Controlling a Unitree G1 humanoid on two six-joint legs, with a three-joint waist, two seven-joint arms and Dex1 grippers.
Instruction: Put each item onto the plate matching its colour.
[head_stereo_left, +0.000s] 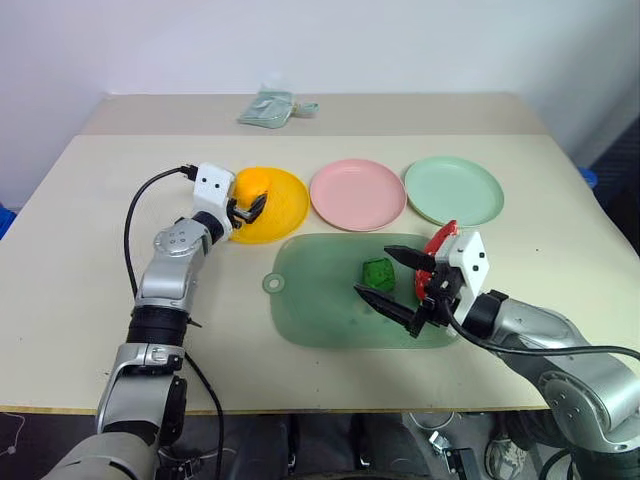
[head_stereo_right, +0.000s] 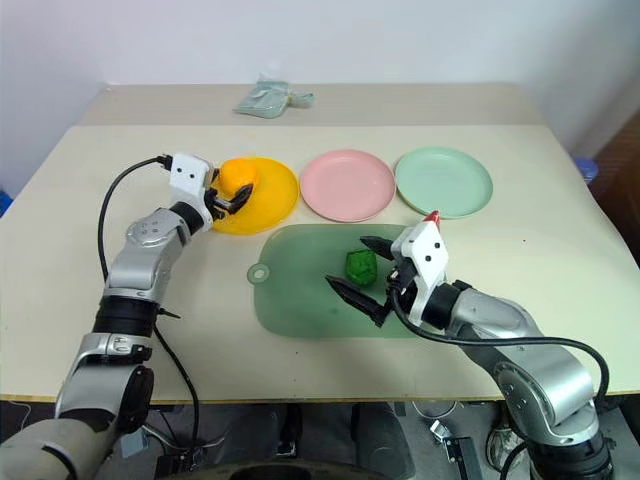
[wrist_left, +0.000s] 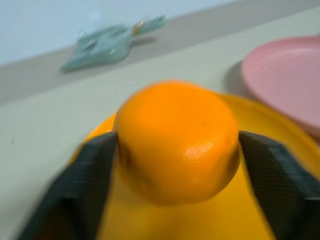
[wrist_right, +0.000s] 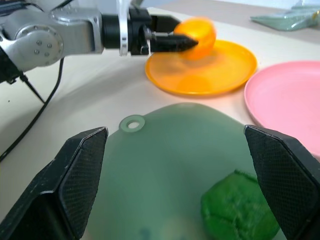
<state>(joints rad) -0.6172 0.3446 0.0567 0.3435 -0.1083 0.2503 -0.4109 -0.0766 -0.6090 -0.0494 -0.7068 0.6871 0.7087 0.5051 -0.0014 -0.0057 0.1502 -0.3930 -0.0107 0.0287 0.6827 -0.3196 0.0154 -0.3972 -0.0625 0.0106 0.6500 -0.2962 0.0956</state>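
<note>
Your left gripper (head_stereo_left: 250, 208) has the orange fruit (wrist_left: 176, 140) between its fingers over the yellow plate (head_stereo_left: 283, 213).

The left fingers (wrist_left: 82, 175) sit one on each side of the fruit; you cannot tell from these pictures whether they clamp it or stand just off it, nor whether the fruit rests on the plate. Beyond that gripper to its right lie the pink plate (head_stereo_left: 357, 194) and then the mint green plate (head_stereo_left: 453, 190), both bare. Your right gripper (head_stereo_left: 396, 282) hangs over the pale green tray (head_stereo_left: 310, 300) with its jaws wide apart and holding nothing. The dark green vegetable (head_stereo_left: 377, 272) lies on the tray just ahead of those fingertips. The red watermelon wedge (head_stereo_left: 440, 243) sits right behind the right gripper, partly hidden by it. Far past the left gripper, a teal cloth bundle (head_stereo_left: 270, 107) lies at the table's (head_stereo_left: 90, 230) back edge.
</note>
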